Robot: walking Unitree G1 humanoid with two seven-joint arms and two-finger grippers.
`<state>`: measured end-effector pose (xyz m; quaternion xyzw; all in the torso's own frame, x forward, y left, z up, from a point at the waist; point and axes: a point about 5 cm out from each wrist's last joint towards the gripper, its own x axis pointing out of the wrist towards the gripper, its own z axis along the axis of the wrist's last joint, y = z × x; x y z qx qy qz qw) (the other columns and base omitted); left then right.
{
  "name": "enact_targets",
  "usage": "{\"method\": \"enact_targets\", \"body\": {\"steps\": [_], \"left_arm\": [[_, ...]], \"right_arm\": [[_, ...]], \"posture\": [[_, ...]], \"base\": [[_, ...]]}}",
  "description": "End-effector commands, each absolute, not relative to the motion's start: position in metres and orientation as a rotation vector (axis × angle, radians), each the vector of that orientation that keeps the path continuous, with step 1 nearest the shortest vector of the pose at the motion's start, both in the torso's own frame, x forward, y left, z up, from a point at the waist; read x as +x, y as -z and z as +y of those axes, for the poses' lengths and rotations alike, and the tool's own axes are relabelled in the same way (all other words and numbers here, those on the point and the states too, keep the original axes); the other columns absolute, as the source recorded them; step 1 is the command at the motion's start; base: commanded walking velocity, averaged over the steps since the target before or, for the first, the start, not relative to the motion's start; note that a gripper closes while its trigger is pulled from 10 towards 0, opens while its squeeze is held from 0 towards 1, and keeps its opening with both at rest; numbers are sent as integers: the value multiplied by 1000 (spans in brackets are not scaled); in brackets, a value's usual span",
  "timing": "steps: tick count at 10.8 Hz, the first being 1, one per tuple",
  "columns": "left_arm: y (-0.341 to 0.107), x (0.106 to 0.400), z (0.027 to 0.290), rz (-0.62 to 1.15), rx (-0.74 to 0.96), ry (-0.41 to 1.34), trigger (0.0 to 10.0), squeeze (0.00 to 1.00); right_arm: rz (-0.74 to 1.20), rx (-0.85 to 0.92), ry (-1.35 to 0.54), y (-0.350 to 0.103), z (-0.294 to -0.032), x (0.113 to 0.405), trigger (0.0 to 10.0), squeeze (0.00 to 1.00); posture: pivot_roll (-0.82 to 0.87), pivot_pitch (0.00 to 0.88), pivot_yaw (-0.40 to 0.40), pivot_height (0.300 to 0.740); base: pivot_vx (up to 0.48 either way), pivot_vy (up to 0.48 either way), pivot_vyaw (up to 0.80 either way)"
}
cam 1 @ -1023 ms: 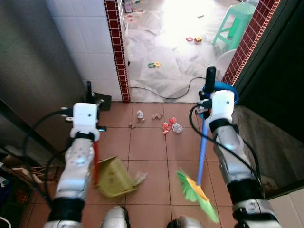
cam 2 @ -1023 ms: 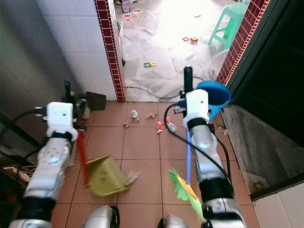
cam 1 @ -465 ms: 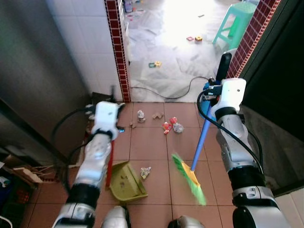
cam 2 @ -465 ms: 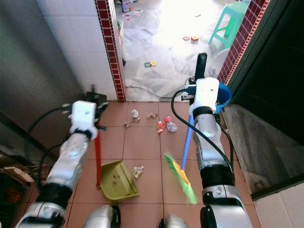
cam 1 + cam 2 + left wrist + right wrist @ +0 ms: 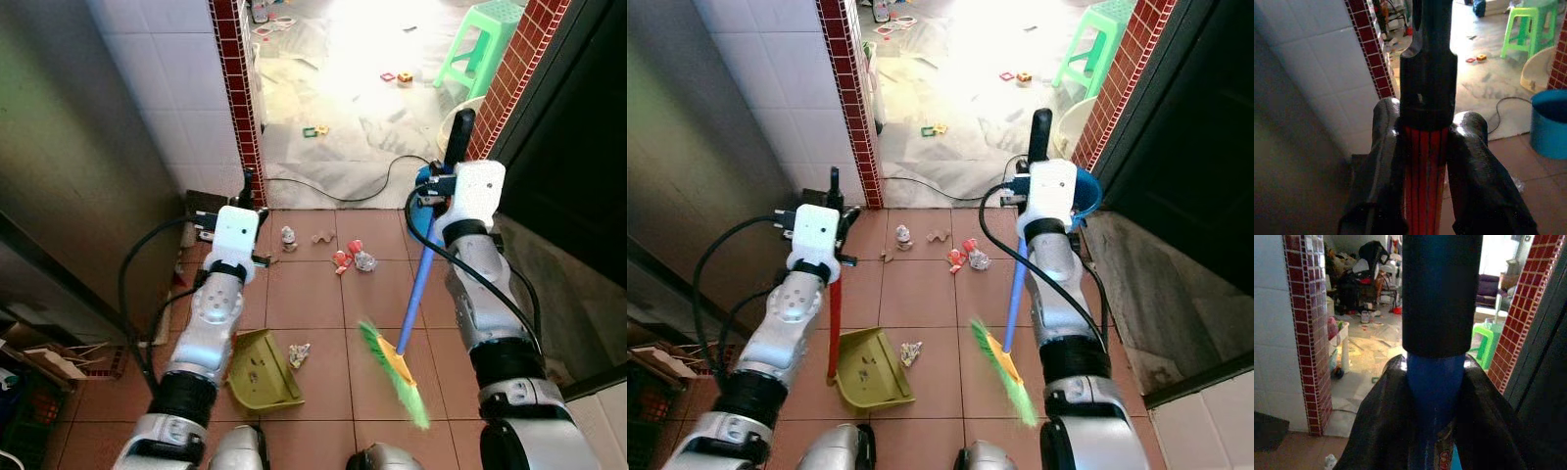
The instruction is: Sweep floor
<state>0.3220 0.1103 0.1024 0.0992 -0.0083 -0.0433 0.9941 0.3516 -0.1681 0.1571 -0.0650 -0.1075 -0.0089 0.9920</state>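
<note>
My left gripper (image 5: 1427, 147) is shut on the red handle (image 5: 835, 323) of an olive-green dustpan (image 5: 260, 370), which rests on the terracotta tiles with its handle upright. My right gripper (image 5: 1436, 391) is shut on the blue handle (image 5: 419, 284) of a broom near its black top end. The broom's green and yellow bristles (image 5: 392, 367) slant low over the tiles to the right of the pan. A crumpled wrapper (image 5: 299, 354) lies at the pan's mouth. More litter (image 5: 353, 258) lies farther ahead, with small scraps (image 5: 288, 236) near the doorway.
A red-brick pillar (image 5: 233, 88) and white tiled wall stand ahead on the left. A blue bucket (image 5: 1087, 191) sits behind my right arm. A black cable (image 5: 362, 191) crosses the threshold. Beyond are a green stool (image 5: 480, 44) and toys (image 5: 315, 130). Clutter (image 5: 39, 362) lies far left.
The dustpan was raised and tilted a second ago and now sits on the floor with its handle upright. The broom head swung in toward the pan, and the wrapper lies beside it.
</note>
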Motion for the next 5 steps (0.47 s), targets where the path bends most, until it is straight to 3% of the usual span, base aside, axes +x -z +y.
{"method": "enact_targets", "body": {"steps": [1,5], "left_arm": [[-110,324,105,-64,185,92,10000,0],[-106,325,99,-57,77,65,10000,0]], "right_arm": [[-319,-156,-24,-181,-156,358,10000,0],[-385,-49,-129,-197,-118,372,10000,0]], "posture": [[-60,64,13,740],[-47,59,13,740]], "base": [[0,0,0],[0,0,0]]}}
